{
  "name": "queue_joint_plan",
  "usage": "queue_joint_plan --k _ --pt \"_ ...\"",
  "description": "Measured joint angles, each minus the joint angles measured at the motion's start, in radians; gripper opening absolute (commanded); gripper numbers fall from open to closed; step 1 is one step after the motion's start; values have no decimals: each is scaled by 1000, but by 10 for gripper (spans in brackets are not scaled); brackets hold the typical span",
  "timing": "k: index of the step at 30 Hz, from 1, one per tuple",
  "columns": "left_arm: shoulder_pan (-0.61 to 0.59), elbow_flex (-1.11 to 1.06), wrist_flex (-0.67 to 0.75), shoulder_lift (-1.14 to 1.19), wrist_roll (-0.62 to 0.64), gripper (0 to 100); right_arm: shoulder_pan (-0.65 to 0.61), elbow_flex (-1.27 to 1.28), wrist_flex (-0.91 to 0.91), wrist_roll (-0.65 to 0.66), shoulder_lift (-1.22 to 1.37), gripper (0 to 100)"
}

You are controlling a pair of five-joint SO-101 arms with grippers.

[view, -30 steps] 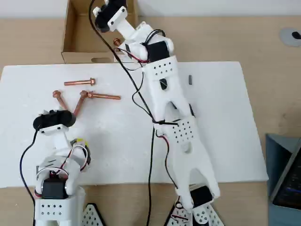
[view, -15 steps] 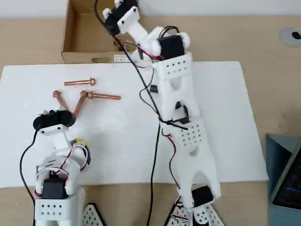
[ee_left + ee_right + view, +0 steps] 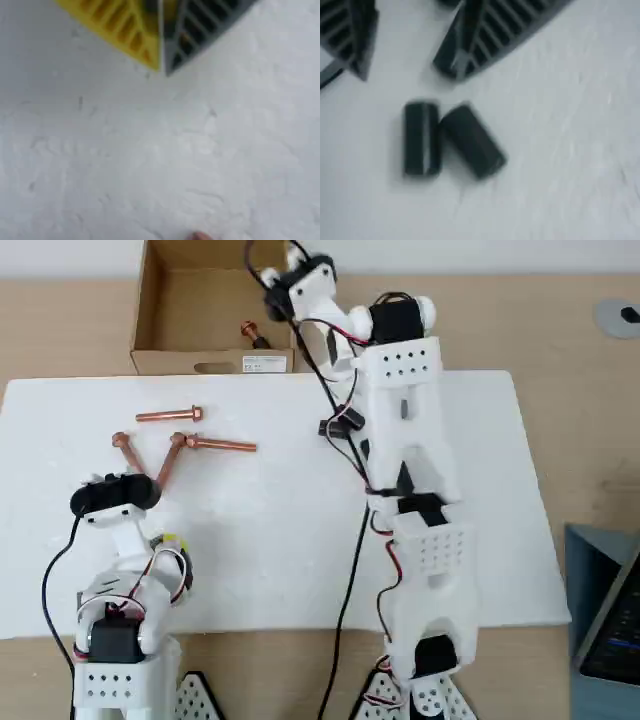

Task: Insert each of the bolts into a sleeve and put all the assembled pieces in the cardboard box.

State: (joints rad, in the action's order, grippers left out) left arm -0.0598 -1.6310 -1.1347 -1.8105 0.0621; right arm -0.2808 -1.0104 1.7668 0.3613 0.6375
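Right wrist view showed the right claw [image 3: 415, 45] spread wide and empty, two sleeves [image 3: 470, 140] lying just beyond its tips, probably ready to take one for a waiting bolt [image 3: 168, 416].

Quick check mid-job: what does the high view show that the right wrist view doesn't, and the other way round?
High view adds the cardboard box with one assembled piece inside, and loose bolts on the white mat. Right wrist view adds a closer look at the two black sleeves lying close together by the open right end effector. Both share the white mat and that end effector.
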Motion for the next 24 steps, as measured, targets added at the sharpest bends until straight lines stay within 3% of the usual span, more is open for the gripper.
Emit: queue_joint_plan --k 9,24 --pt "0 0 0 0 0 2 38 68 0 100 49 140" --pt "0 0 0 0 0 2 40 68 -83 152 215 141"
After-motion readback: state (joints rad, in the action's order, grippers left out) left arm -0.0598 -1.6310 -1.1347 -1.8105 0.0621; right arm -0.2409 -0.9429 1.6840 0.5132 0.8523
